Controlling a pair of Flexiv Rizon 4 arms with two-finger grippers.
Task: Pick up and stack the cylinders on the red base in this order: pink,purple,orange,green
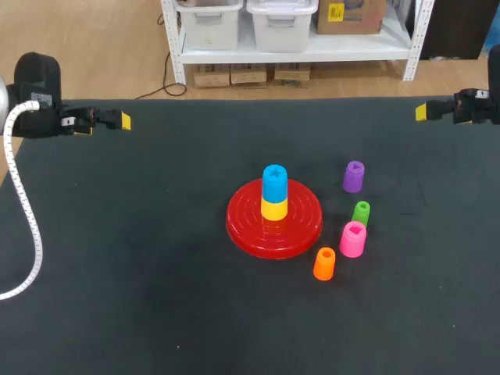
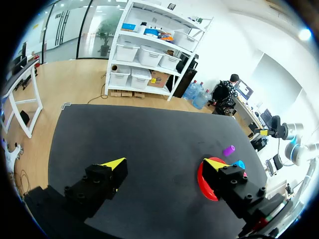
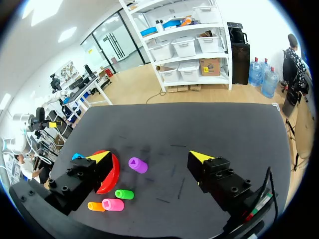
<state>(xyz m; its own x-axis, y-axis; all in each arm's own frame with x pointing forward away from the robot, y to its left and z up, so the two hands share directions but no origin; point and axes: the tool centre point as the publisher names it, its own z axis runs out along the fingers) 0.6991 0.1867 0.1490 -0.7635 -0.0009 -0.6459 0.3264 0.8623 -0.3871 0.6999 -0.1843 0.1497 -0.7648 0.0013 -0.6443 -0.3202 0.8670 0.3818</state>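
Both wide open and empty, my left gripper and right gripper each hide part of the red base, beside which the pink cylinder, purple cylinder, orange cylinder and green cylinder stand upright.

No legible text or numbers

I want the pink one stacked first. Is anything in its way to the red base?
Nothing lies between pink and the base, but yellow and blue already sit on its middle.
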